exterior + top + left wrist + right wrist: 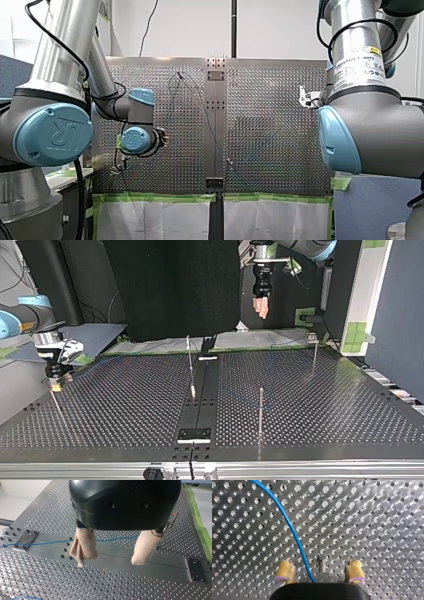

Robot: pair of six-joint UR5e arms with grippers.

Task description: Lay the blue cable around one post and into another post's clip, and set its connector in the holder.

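At nine o'clock in the top view, our right gripper (54, 384), yellow pads (284, 571) spread wide, sits low over the perforated metal table (325, 405). It straddles a thin steel post (321, 563) and the blue cable (292, 530), likely to route it there. At one o'clock, our left gripper (260, 310) hangs high, beige pads (85, 545) wide and empty, apparently out of the way.

An embossed "UR" mark was seen on the blue joint cap (52, 135) of the left arm (60, 55). A white label (359, 64) with a yellow patch was carried on the right arm (370, 125), but its small print could not be read. No other writing was made out.
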